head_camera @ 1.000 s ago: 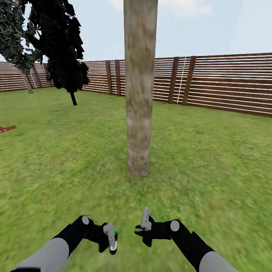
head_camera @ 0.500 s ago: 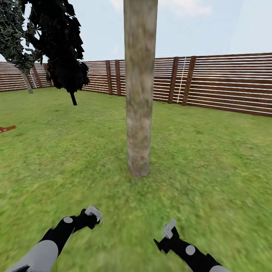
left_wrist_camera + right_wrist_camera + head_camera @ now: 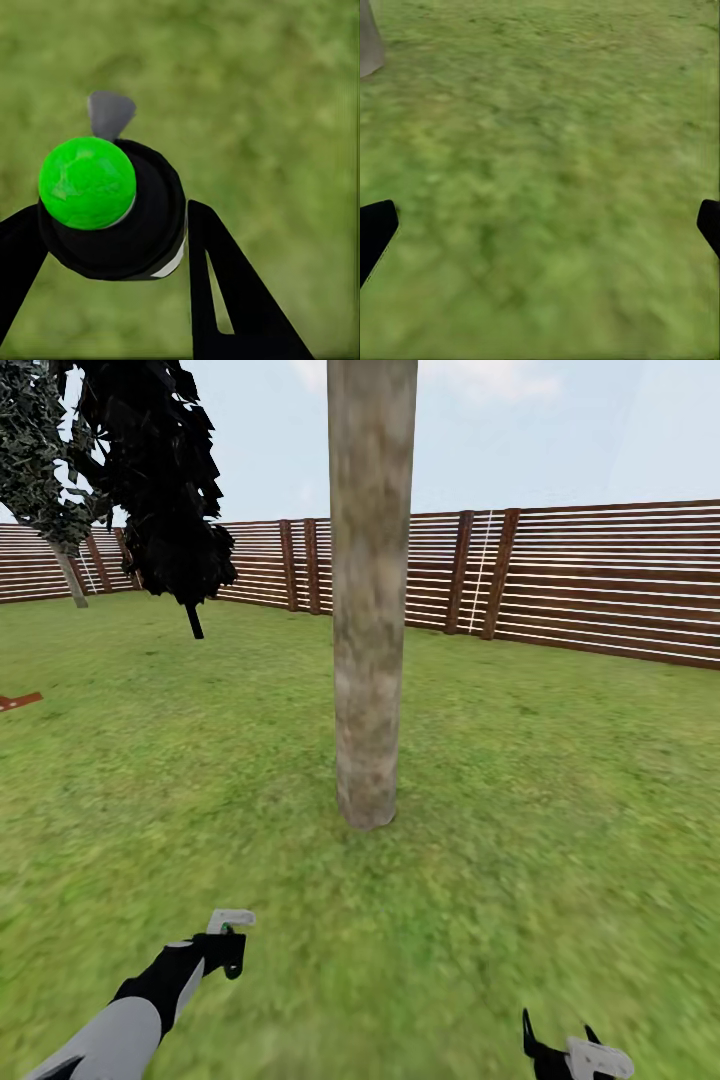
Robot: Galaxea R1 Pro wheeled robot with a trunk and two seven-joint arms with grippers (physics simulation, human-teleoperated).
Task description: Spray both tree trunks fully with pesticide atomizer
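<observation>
far left bg: second tree (image 3: 45,470), pale trunk, ragged dark-green crown, near the fence (image 3: 600,585).
just right of it: black conifer (image 3: 160,480), thin dark stem, on the lawn (image 3: 560,780).
left edge, mid: small red-brown slat (image 3: 20,701) flat on grass.
lower left: left gripper (image 3: 228,937), arm black w/ grey forearm, low over grass. wrist view: black fingers (image 3: 232,292) either side of the pesticide atomizer (image 3: 112,206), pinching it; item = black round body, bright green cap, grey nozzle tip sticking out past it. atomizer itself hard to make out in head view.
centre: tree trunk (image 3: 368,590), thick, pale beige-grey, blotched, upright w/ slight lean, base in grass, ahead of both arms, well apart from them.
behind, across width: brown horizontal-slat fence, sky above.
lower right corner: right gripper (image 3: 560,1042), low at frame edge. wrist view: fingertips (image 3: 375,229) at opp. edges, spread wide, grass between; trunk base at one corner.
</observation>
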